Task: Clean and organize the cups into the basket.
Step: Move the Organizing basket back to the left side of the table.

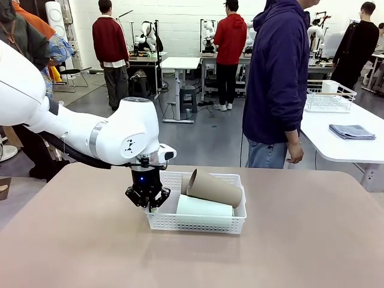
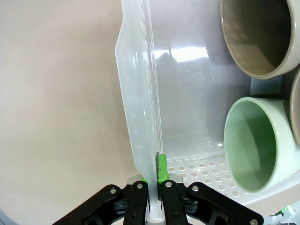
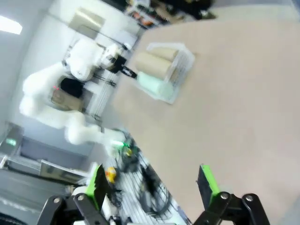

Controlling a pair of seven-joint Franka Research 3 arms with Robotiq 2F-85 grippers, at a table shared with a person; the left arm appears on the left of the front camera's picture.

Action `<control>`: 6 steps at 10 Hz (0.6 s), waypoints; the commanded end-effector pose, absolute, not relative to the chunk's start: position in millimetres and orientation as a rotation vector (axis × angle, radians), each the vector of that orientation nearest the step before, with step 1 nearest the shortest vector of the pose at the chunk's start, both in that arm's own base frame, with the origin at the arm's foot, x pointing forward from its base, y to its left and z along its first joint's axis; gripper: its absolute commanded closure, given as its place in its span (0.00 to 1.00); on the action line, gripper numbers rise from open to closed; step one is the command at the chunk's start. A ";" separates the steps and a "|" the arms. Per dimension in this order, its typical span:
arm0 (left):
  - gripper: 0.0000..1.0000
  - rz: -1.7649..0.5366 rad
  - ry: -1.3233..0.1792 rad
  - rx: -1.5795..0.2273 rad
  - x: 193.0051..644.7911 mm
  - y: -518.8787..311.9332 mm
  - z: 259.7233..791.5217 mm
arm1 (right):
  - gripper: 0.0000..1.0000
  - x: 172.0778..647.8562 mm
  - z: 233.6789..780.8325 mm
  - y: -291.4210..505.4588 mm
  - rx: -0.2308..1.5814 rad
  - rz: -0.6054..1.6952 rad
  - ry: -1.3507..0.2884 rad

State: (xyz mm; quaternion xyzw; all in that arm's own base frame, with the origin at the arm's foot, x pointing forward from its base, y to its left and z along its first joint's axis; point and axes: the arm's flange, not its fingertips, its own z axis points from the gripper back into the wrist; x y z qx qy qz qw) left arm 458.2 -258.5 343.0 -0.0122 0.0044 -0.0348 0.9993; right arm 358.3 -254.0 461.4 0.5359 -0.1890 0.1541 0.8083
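Note:
The white mesh basket (image 1: 198, 223) sits mid-table with three cups lying on their sides in it. One tan-brown cup (image 1: 214, 188) lies across the far part, resting partly on the pale mint cup (image 1: 204, 206) in front. My left gripper (image 1: 147, 203) is shut on the basket's left end wall. In the left wrist view its fingers (image 2: 161, 169) pinch the white basket wall (image 2: 138, 122), with the mint cup's mouth (image 2: 254, 142) and a tan cup's mouth (image 2: 260, 35) facing the camera. My right gripper (image 3: 152, 183) hangs open above the table's near edge, holding nothing; basket (image 3: 180, 70) and cups appear far off.
A person in a dark blue hoodie (image 1: 279, 78) stands at the far side, hand hanging by the table edge. A white table at the back right holds a wire basket (image 1: 329, 96) and a folded grey cloth (image 1: 352, 131). The tan tabletop (image 1: 300, 252) spreads around the basket.

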 end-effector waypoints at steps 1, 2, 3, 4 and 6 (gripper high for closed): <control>1.00 -0.071 0.011 -0.022 457.2 -258.6 342.3 | 0.00 350.9 456.2 -282.6 1.287 0.152 -0.536; 1.00 -0.071 0.011 -0.022 457.2 -258.6 342.3 | 0.00 338.4 448.6 -289.1 1.301 0.102 -0.564; 1.00 -0.071 0.011 -0.022 457.2 -258.6 342.3 | 0.00 327.6 445.4 -291.7 1.326 0.089 -0.582; 1.00 -0.071 0.011 -0.022 457.2 -258.6 342.3 | 0.00 312.4 443.0 -292.6 1.368 0.094 -0.573; 1.00 -0.071 0.011 -0.022 457.2 -258.6 342.3 | 0.00 309.6 445.4 -291.3 1.379 0.106 -0.548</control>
